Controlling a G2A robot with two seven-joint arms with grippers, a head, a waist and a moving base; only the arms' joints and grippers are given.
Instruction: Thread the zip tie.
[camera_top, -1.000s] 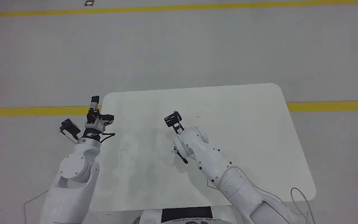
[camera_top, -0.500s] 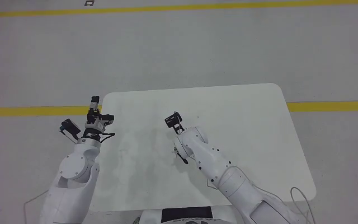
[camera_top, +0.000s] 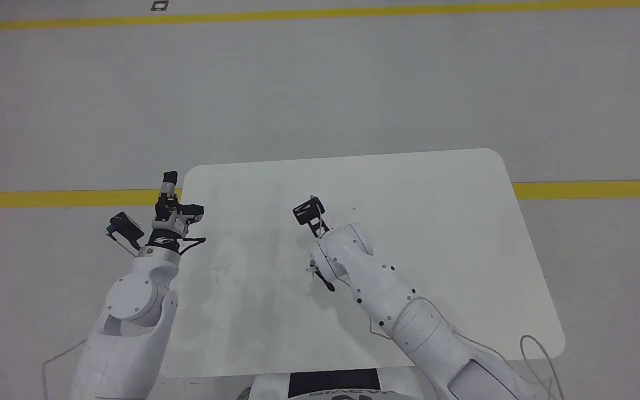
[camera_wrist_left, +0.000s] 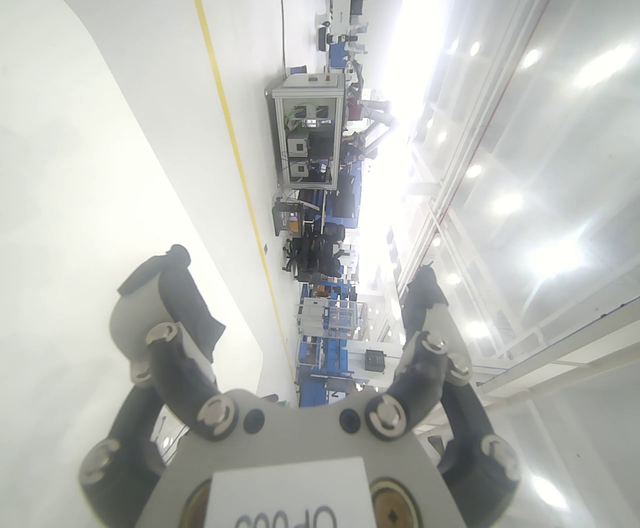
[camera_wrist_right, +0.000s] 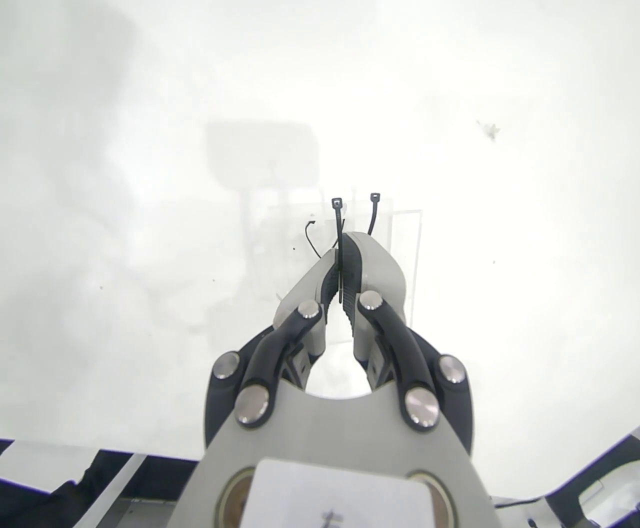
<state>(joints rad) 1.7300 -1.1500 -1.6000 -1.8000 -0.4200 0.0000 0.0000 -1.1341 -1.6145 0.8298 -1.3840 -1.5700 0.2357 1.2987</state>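
My right gripper (camera_wrist_right: 341, 250) points down at the white table (camera_top: 450, 220) and is shut on a black zip tie (camera_wrist_right: 338, 225), whose square head sticks out past the fingertips. A second black zip tie (camera_wrist_right: 373, 210) rises just behind one finger, and a thin curled black tail (camera_wrist_right: 310, 237) lies beside the other. A faint clear rectangular holder (camera_wrist_right: 400, 260) sits under them. In the top view the right gripper (camera_top: 321, 277) is near the table's middle. My left gripper (camera_wrist_left: 295, 285) is open with nothing in it, and in the top view the left gripper (camera_top: 178, 205) is at the table's left edge.
The table's rounded corner (camera_wrist_left: 250, 345) lies next to the left gripper. A yellow floor line (camera_top: 580, 188) runs past both sides of the table. Bare tabletop stretches to the right and far side of the right arm.
The right wrist has wobbled very slightly over the same spot. The left arm has not moved.
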